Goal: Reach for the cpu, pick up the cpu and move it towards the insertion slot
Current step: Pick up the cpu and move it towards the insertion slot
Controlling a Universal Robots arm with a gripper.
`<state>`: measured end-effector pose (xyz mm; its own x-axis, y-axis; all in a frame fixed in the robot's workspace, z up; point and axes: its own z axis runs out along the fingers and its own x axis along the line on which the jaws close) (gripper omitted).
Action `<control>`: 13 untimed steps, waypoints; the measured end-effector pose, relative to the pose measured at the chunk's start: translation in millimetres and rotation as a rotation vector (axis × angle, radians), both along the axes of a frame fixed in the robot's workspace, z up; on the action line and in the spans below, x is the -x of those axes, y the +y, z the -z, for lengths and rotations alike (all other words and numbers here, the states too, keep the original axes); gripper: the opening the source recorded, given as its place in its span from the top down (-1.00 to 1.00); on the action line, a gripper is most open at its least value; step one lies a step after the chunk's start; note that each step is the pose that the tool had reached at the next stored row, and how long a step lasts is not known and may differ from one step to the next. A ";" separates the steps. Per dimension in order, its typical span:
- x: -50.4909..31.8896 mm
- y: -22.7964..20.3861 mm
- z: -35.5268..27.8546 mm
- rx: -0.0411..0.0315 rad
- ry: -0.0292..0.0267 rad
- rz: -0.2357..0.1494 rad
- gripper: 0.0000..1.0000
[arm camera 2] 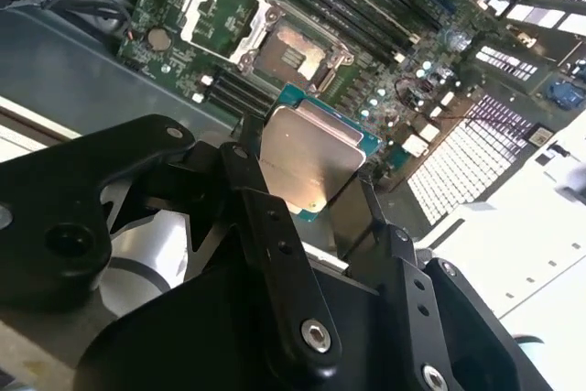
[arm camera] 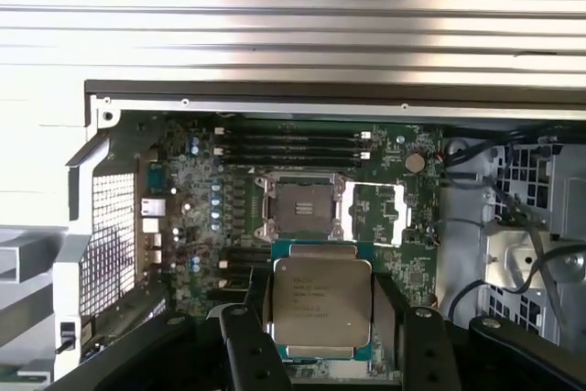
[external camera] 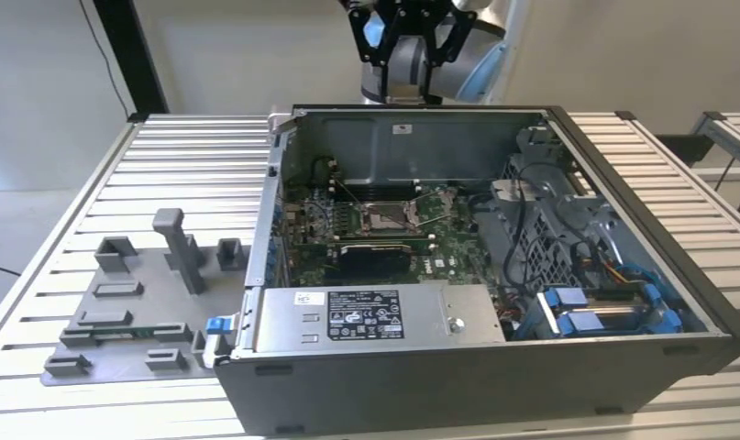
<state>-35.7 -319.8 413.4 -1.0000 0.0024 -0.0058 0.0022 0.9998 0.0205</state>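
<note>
Fingers point(arm camera: 245, 341) clamp cpu point(arm camera: 322, 307) by its edges, above open case point(external camera: 614, 147). Slot point(arm camera: 301, 209) just beyond the fingertips, memory sticks point(arm camera: 291, 146) farther; path unobstructed.

Pale plain wall point(external camera: 235, 55) behind; black upright post point(external camera: 135, 55) at exterior view's left. Ribbed silver slatted table point(external camera: 64, 238) fills the floor area; second slatted bench edge point(external camera: 734, 128) at exterior view's right
</note>
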 end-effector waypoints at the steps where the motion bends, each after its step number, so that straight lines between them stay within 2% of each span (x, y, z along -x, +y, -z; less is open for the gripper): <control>1: -0.1 0.6 0.3 0.0001 0.0001 0.000 1.00; 13: -0.3 1.5 0.6 0.0001 0.0000 0.000 1.00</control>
<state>-35.5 -318.3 412.8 -1.0000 0.0025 -0.0057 0.0023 0.9998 0.0203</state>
